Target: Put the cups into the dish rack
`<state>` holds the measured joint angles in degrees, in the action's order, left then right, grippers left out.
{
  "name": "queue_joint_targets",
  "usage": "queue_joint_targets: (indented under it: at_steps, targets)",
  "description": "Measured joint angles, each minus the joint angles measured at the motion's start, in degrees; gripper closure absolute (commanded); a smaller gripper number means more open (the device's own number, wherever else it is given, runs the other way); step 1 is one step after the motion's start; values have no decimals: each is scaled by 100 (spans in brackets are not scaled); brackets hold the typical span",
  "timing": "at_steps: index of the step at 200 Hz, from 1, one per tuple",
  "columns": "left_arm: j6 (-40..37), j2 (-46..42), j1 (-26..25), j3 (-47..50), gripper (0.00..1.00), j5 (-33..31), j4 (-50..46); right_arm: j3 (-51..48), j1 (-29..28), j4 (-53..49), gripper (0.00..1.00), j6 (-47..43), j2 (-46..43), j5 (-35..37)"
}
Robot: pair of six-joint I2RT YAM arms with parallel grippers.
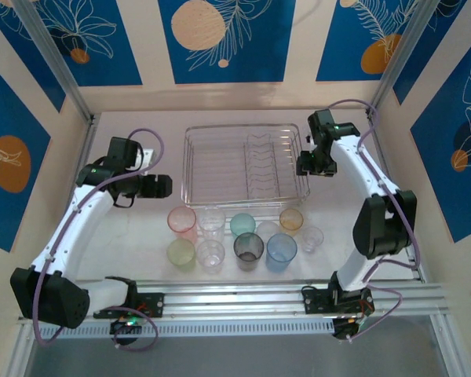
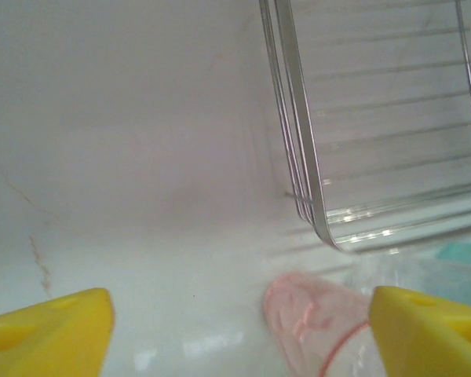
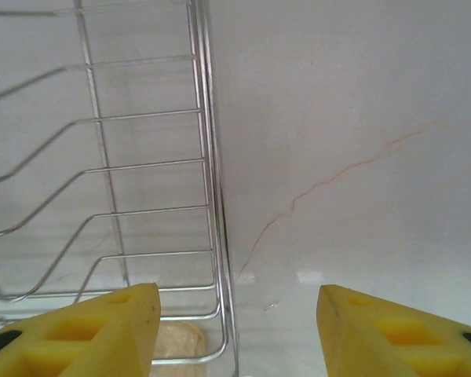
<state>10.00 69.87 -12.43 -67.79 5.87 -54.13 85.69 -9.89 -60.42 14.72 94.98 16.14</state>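
Cups (image 1: 242, 225) grouped before dish rack (image 1: 216, 161); left tool (image 2: 239, 310) spread wide, empty; right tool (image 3: 237, 302) spread, empty

White table (image 1: 145, 232), dish rack (image 1: 212, 165), ten cups (image 1: 248, 250).

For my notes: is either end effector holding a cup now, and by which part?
Nothing is held: the left end effector and the right end effector both stand open.

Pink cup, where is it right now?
In the top view the pink cup stands at the left end of the back row, just in front of the dish rack's near-left corner, with a clear cup to its right.
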Motion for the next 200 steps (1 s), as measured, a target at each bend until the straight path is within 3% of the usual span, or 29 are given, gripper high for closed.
queue_joint_targets:
  at_steps: [57,88,160,200]
  targets:
    - [192,-289,-332,170,24,278,-673,-240,-76,160,44,260,-1547,-96]
    - [308,-341,-522,343,25,407,-693,-490,-175,435,37,382,-2216,-446]
    - [367,-138,-848,660,30,417,-640,-645,-254,719,37,389,-2393,-911]
    - [470,101,-879,754,27,396,-525,-675,-254,726,37,389,-2437,-1023]
